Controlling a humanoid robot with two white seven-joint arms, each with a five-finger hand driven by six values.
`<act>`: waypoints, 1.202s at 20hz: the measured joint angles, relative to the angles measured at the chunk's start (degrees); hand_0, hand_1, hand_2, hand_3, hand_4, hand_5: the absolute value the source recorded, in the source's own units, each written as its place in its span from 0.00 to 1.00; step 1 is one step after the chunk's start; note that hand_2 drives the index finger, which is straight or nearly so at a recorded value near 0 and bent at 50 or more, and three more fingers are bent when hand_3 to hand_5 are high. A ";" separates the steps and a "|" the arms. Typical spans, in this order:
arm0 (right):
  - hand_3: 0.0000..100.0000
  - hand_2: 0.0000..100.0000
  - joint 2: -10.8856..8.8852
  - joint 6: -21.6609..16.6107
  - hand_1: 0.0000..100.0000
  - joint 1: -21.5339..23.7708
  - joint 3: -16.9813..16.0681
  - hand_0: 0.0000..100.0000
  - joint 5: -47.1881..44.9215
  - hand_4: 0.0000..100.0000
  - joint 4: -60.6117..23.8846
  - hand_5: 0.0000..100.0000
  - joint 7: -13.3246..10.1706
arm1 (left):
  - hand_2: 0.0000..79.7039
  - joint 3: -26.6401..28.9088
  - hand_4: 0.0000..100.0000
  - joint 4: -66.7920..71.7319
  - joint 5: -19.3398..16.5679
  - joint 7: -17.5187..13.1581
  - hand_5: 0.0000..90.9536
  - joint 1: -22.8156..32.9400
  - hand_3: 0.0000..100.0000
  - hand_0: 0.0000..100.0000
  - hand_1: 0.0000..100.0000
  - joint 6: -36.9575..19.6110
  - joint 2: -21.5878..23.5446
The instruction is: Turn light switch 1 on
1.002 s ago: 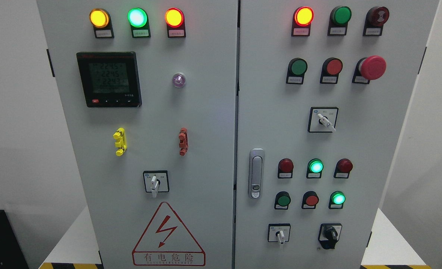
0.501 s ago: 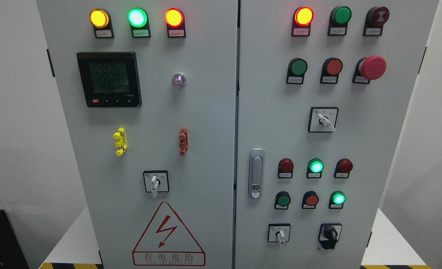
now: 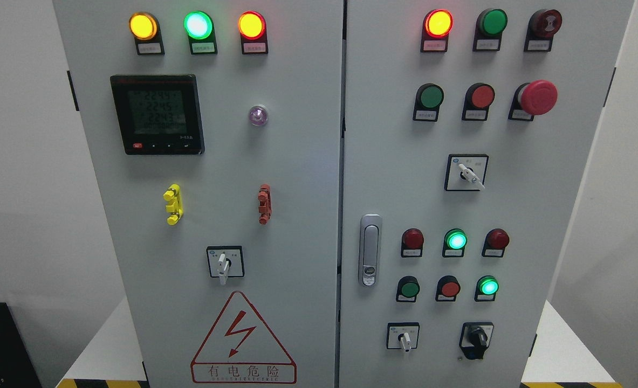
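Nothing on the panel had moved since the earlier frames; only the top line of digits on the meter [image 3: 157,114] had changed. Neither hand nor arm appeared in the head view, so their state could not be told. The grey cabinet [image 3: 297,161] stood with both doors shut and the door handle [image 3: 370,250] upright on the right door. Which control was light switch 1 could not be told, as the labels were too small to read. On the left door a white selector [image 3: 223,266] pointed down, above the warning triangle [image 3: 242,337]. On the right door one white selector [image 3: 470,174] was turned down to the right, another [image 3: 404,339] pointed down at the bottom, and a black knob [image 3: 478,338] sat just beside it. A red mushroom button [image 3: 537,97] stood at the upper right. Lamps at the top left showed yellow [image 3: 143,25], green [image 3: 198,25] and red [image 3: 252,25].
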 measured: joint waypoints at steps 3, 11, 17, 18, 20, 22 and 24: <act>0.00 0.00 0.00 0.00 0.00 0.00 -0.01 0.00 0.00 0.00 0.00 0.00 0.00 | 0.55 0.17 0.80 -4.11 -1.02 2.58 0.75 0.33 0.71 0.46 0.86 -2.98 -0.09; 0.00 0.00 0.00 -0.03 0.00 0.00 -0.02 0.00 0.00 0.00 0.00 0.00 0.01 | 0.58 -1.38 0.82 -14.40 -2.12 3.99 0.80 0.52 0.73 0.58 1.00 -8.20 -0.30; 0.00 0.00 0.00 -0.03 0.00 0.00 -0.03 0.00 0.00 0.00 0.00 0.00 0.01 | 0.59 -2.68 0.83 -21.86 -2.34 7.31 0.83 0.38 0.75 0.57 1.00 -8.60 -0.41; 0.00 0.00 0.00 -0.03 0.00 0.00 -0.03 0.00 0.00 0.00 0.00 0.00 0.01 | 0.59 -2.94 0.84 -22.96 -2.36 7.68 0.83 0.37 0.75 0.56 1.00 -8.62 -0.41; 0.00 0.00 0.00 -0.04 0.00 0.00 -0.03 0.00 0.00 0.00 0.00 0.00 0.02 | 0.60 -3.48 0.84 -25.09 -2.39 8.34 0.84 0.34 0.75 0.55 1.00 -8.64 -0.41; 0.00 0.00 0.00 -0.04 0.00 0.00 -0.03 0.00 0.00 0.00 0.00 0.00 0.02 | 0.61 -4.08 0.85 -26.95 -2.40 8.83 0.84 0.30 0.75 0.54 0.99 -8.64 -0.39; 0.00 0.00 0.00 -0.04 0.00 0.00 -0.03 0.00 0.00 0.00 0.00 0.00 0.02 | 0.64 -4.73 0.86 -28.54 -2.42 9.27 0.86 0.18 0.77 0.52 0.92 -8.93 -0.35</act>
